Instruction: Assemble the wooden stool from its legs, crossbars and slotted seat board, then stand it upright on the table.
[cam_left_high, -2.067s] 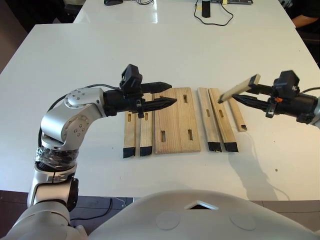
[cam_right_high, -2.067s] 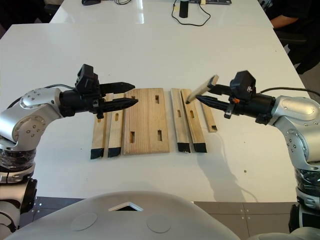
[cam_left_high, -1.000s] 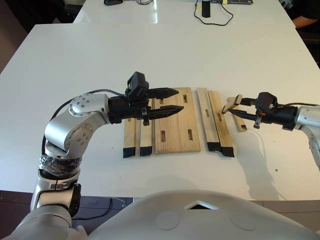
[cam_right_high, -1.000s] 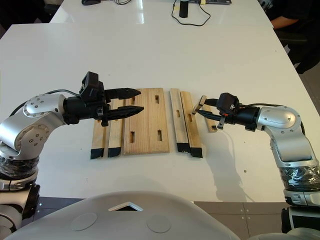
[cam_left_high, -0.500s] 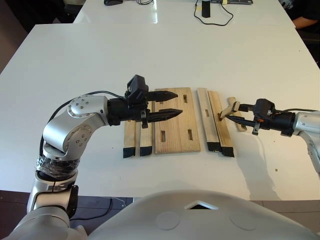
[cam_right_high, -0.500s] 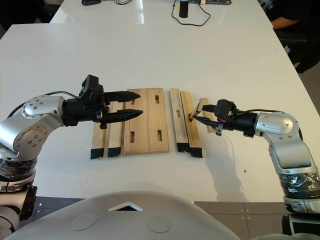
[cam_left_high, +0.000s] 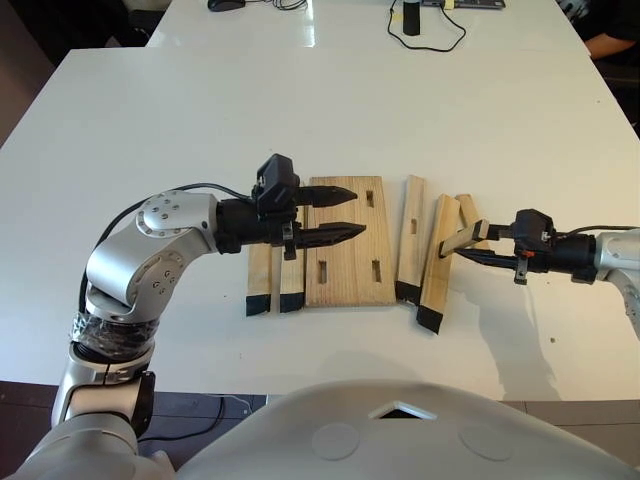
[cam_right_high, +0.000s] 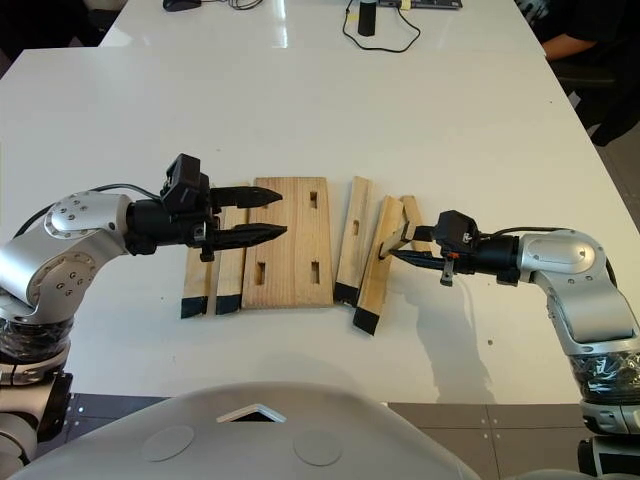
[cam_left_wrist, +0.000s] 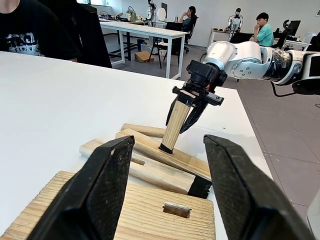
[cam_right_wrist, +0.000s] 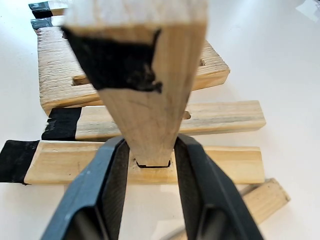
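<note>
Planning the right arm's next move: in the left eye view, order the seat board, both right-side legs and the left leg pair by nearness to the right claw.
1. Skewed leg, right beside the right claw holding the crossbar.
2. Second right-side leg, just left of it.
3. Seat board, centre.
4. Left leg pair, far left.

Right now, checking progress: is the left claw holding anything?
No, the left claw hangs open over the seat board, nothing between its fingers.

Left claw (cam_left_wrist: 168, 143): fingers (cam_left_wrist: 95, 195) spread apart above the slotted seat board (cam_left_wrist: 150, 222). Beyond the board, legs (cam_left_wrist: 155, 172) lie on the white worktop (cam_left_wrist: 50, 100). Right claw (cam_left_wrist: 192, 102) clamps a crossbar (cam_left_wrist: 175, 125), tilted near upright, lower end touching a leg.
</note>
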